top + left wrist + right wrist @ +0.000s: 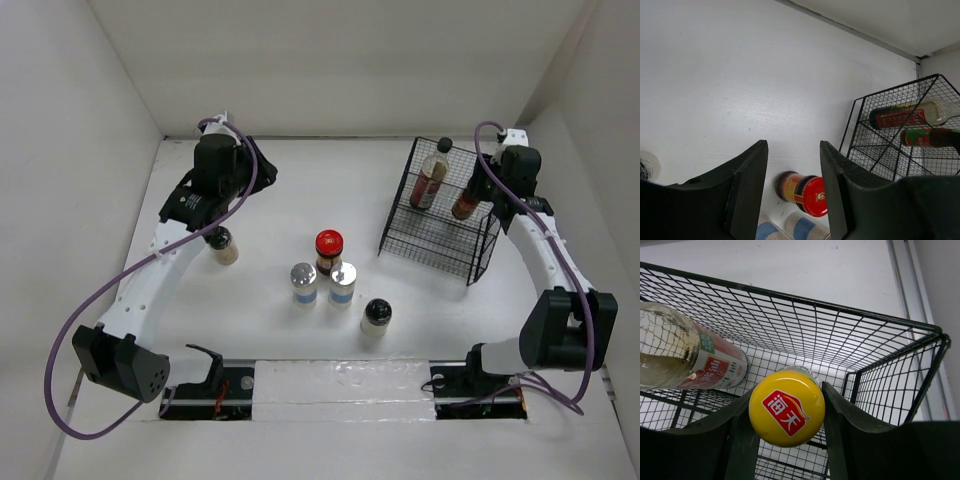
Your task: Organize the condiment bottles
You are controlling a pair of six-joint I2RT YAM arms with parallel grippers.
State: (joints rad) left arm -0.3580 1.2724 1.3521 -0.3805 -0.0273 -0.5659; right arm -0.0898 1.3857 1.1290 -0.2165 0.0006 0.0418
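Top external view is filled by the white bench [300,190], set between pale walls. On its far right stands the black wire rack [440,250], the largest thing it carries.

The left arm [165,260] runs up the left side toward the far left corner. In the left wrist view the left hand [792,150] has its fingers apart, holding nothing, with the red-lidded jar and the two shakers seen between them on the bench below. The right arm [540,250] runs up the right side to the rack. There the right hand [787,402] is clamped on the yellow-capped bottle [464,205], with a finger pressed against each side of the cap.

That dark bottle sits inside the rack at its right end. The black-capped sauce bottle [430,178] is in the rack too, just to its left.

The smaller things stand upright on the open bench. The red-lidded jar [329,250] is near the middle. Just in front of it, side by side, are a silver-capped shaker [304,284] and its twin shaker [342,284]; I cannot tell whether they touch the jar. A black-capped jar [376,316] stands near them, forward and to the right. The second black-capped jar [223,244] stands well apart on the left, beside the left arm.
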